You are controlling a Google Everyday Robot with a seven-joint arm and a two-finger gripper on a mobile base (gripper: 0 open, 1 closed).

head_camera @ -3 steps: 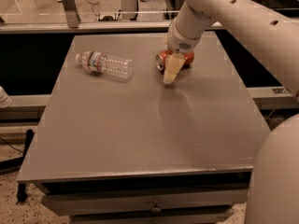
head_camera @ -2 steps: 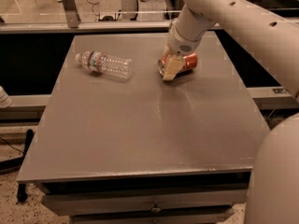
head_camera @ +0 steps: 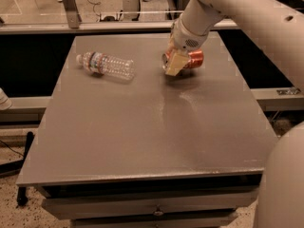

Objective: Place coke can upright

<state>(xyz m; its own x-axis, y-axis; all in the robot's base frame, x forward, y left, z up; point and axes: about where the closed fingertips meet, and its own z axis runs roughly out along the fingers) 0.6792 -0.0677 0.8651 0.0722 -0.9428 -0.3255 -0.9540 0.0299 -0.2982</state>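
The coke can (head_camera: 194,59), red-orange, lies on its side at the far right of the grey table (head_camera: 142,127). My gripper (head_camera: 176,63) comes down from the white arm at the top right and is shut on the can's left end. One cream finger (head_camera: 174,63) covers that end, and the can's red body sticks out to the right. The can is at or just above the table top; a shadow lies under it.
A clear plastic water bottle (head_camera: 105,65) lies on its side at the far left of the table. The arm's white body (head_camera: 285,175) fills the right edge of the view. A rail and a glass wall run behind the table.
The gripper and the can have shifted slightly up and away from the table surface. The bottle has not moved.
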